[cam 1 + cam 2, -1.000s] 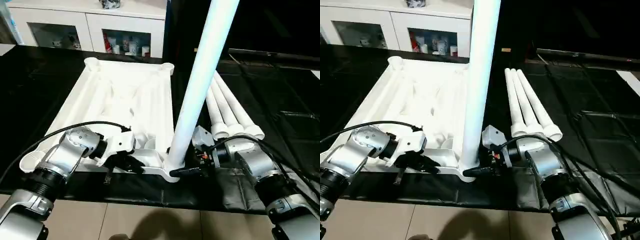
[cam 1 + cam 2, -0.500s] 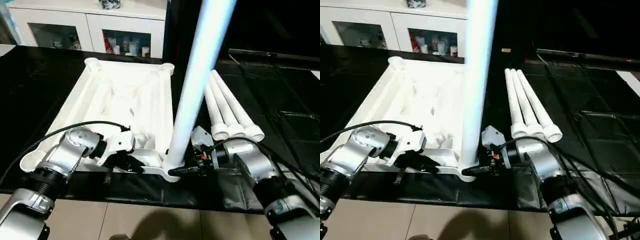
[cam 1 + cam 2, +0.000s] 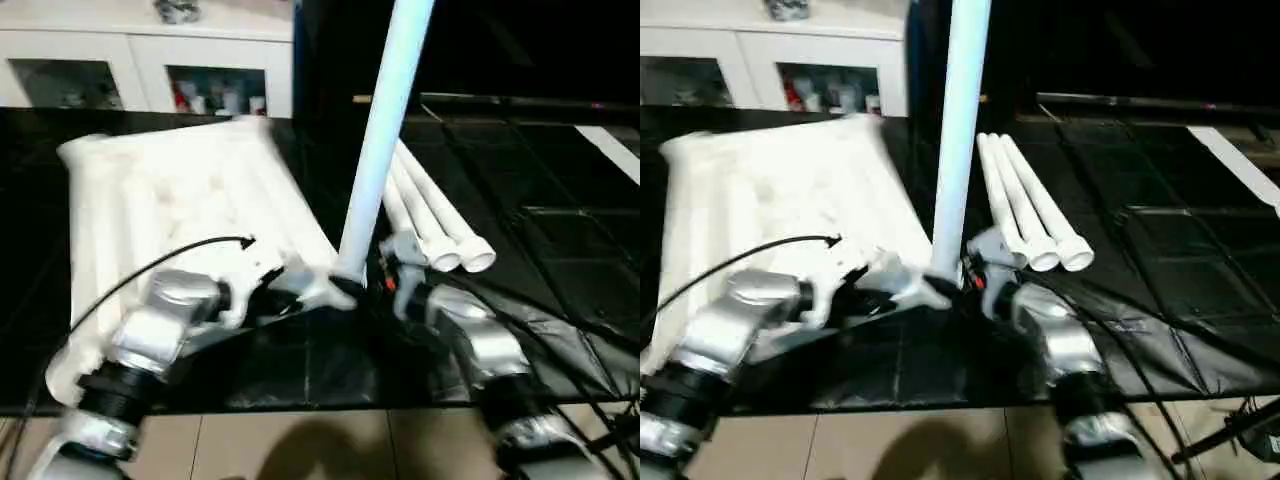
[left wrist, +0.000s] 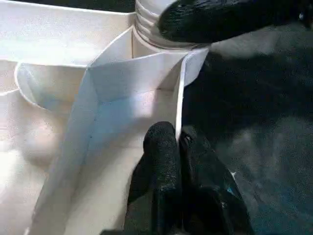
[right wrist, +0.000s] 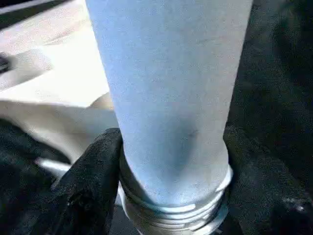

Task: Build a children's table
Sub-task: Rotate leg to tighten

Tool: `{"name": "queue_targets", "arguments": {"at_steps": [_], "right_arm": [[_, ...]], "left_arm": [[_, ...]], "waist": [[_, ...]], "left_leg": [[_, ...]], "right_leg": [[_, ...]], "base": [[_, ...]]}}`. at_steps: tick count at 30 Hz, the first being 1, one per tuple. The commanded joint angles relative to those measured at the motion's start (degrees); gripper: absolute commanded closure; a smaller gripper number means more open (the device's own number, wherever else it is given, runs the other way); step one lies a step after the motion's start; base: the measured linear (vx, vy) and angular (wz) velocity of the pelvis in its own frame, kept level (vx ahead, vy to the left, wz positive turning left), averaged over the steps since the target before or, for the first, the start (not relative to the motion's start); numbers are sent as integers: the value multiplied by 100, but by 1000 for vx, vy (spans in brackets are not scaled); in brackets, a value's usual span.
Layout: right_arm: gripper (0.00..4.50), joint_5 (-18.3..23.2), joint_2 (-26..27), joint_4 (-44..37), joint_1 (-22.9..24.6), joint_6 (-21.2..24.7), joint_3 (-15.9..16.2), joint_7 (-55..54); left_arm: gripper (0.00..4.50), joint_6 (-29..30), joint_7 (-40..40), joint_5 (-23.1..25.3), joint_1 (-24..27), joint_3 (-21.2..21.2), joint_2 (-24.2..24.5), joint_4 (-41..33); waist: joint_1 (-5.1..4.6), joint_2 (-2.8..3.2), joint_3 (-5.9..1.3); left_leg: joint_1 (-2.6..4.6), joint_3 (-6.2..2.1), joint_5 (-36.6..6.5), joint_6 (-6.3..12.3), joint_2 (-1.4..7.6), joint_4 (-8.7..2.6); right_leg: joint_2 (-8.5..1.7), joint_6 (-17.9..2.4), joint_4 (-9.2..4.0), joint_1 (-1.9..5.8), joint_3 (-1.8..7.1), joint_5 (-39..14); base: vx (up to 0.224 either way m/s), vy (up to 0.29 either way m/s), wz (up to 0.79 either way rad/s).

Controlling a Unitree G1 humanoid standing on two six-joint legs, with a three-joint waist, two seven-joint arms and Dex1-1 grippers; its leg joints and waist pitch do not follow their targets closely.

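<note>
The white tabletop (image 3: 180,200) lies underside up on the black table (image 3: 560,270), spreading toward 10 o'clock. At its near corner socket one leg (image 3: 385,130) stands upright, its base threaded into the socket. The right gripper (image 5: 171,186) has its fingers (image 5: 93,181) clamped around that leg just above the threads. The left gripper (image 4: 178,147) has its fingers together, apparently pinching the thin rim wall beside the socket. Three more legs (image 3: 440,225) lie side by side at 2 o'clock.
</note>
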Motion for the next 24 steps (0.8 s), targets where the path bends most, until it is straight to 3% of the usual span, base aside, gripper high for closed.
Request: {"name": "queue_targets", "arguments": {"at_steps": [1,3,5,13,19,24], "right_arm": [[178,10,462,92,-2,232,389,59],[178,-2,478,34,23,266,354,-9],[123,6,465,-68,76,302,331,13],[59,59,56,-365,254,83,311,348],[13,307,-942,-686,330,-253,226,1822],[2,372,-1453,-845,334,-433,378,2719]], "left_arm": [[450,208,308,-143,-103,-164,-424,-419],[450,339,389,-135,-92,-202,-466,-512],[450,382,414,-135,-85,-229,-421,-528],[450,158,102,-132,50,-262,-93,-519],[450,-645,-845,-196,-1,-396,647,-157],[450,-1203,-1671,-250,-29,-603,1124,-30]], "waist": [[28,74,-353],[33,71,-357],[41,68,-355],[44,92,-346],[97,86,-346],[114,104,-343]], "left_leg": [[7,-75,-1226,44,218,-393],[-6,-66,-1129,97,206,-392],[-17,-59,-1078,159,191,-386],[0,-67,-1263,118,197,-401],[-3,-60,-1198,264,192,-389],[28,-64,-1282,240,217,-391]], "right_leg": [[-481,-912,-490,281,313,-1797],[-469,-953,-479,295,311,-1561],[-467,-961,-481,308,313,-1450],[-470,-871,-512,301,313,-1639],[-448,-929,-498,315,304,-1424],[-459,-998,-479,293,311,-1477]], "base": [[0,0,0],[0,0,0],[0,0,0],[0,0,0],[0,0,0],[0,0,0]]}}
